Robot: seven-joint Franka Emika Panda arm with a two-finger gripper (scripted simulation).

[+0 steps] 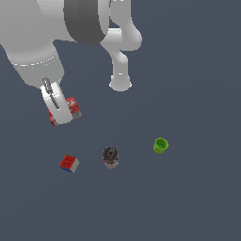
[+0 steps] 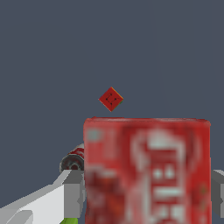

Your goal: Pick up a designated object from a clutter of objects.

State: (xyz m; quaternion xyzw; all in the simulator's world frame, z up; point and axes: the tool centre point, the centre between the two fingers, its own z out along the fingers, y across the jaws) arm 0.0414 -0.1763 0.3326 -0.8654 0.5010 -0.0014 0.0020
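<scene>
The small red box with white lettering (image 1: 71, 109) sits between my gripper's (image 1: 60, 112) fingers, and the gripper is shut on it. In the wrist view the box (image 2: 146, 170) fills the near field between the two grey fingers (image 2: 72, 192), held above the floor. The red-white-blue puzzle cube (image 1: 69, 164) lies below it on the floor and shows as a small red diamond in the wrist view (image 2: 110, 99). The dark round can (image 1: 110, 157) stands to the exterior view's right of the cube. The green cup (image 1: 160, 145) is further right.
The arm's white links (image 1: 120, 52) rise over the upper part of the exterior view. The floor (image 1: 197, 197) is a plain dark grey surface. In the wrist view the can (image 2: 73, 161) peeks out beside the box and a sliver of the green cup (image 2: 70, 221) shows at the edge.
</scene>
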